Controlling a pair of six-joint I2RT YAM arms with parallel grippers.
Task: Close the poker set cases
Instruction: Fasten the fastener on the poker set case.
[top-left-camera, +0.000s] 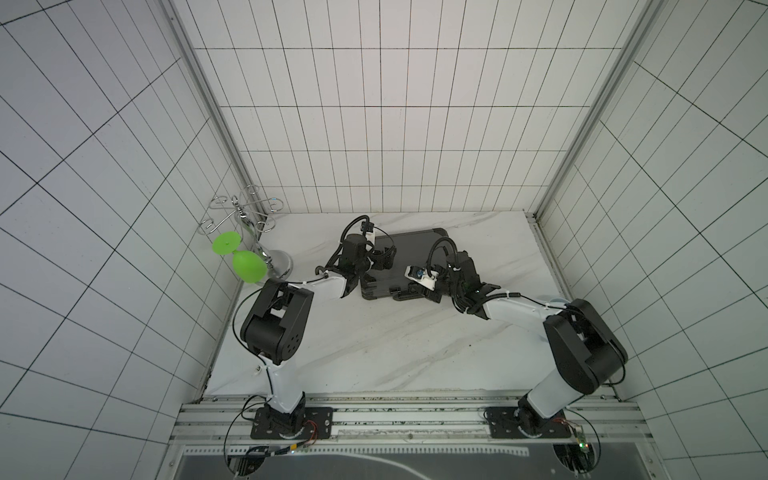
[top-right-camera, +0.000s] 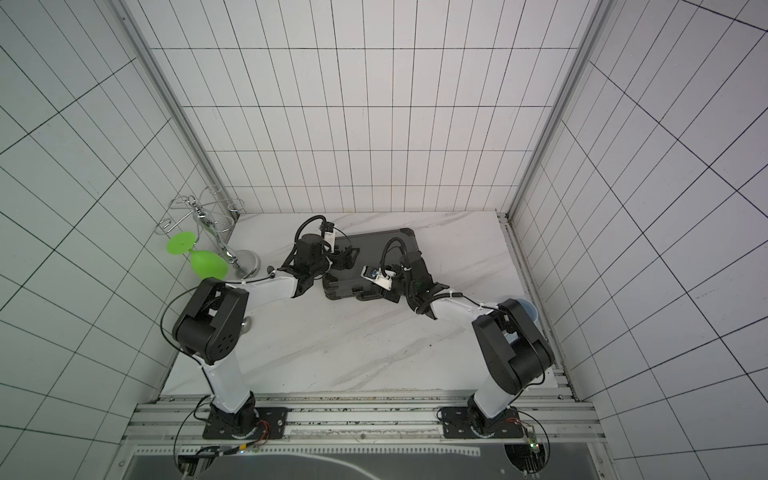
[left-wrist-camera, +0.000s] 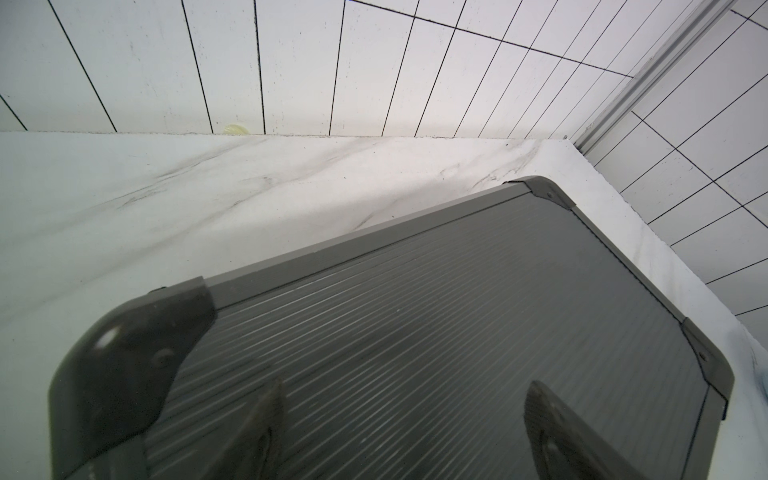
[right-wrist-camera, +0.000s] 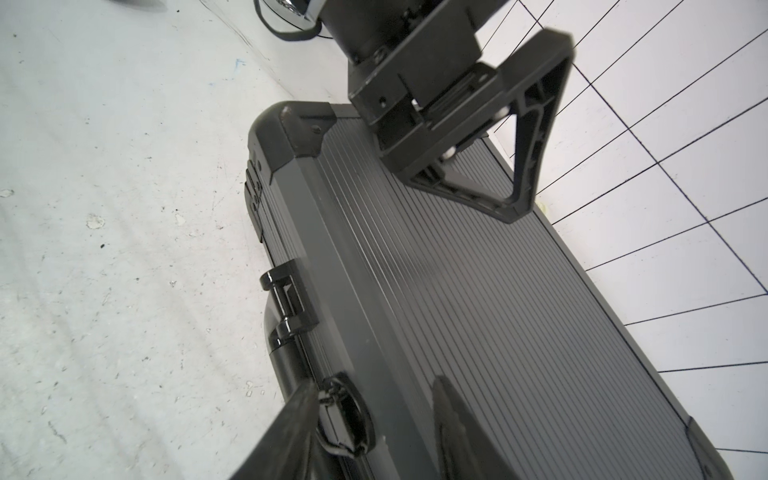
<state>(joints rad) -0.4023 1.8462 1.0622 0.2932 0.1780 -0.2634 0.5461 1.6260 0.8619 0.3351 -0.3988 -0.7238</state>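
Observation:
The poker set case (top-left-camera: 415, 249) (top-right-camera: 374, 253) lies flat on the marble table with its dark grey ribbed lid (left-wrist-camera: 457, 311) down. My left gripper (top-left-camera: 384, 257) (left-wrist-camera: 405, 386) is open; its fingertips sit apart on the lid near the back left corner with nothing between them. My right gripper (top-left-camera: 411, 291) (right-wrist-camera: 374, 386) is at the case's front edge beside the black handle (right-wrist-camera: 286, 357). Its fingers stand apart on either side of the front latch (right-wrist-camera: 345, 415). The case's interior is hidden.
A chrome wire glass rack (top-left-camera: 249, 224) stands at the back left corner, and a green plastic wine glass (top-left-camera: 247, 266) hangs from it beside my left arm. A pale blue cup (top-right-camera: 525, 309) sits behind my right elbow. Tiled walls close in the back and both sides.

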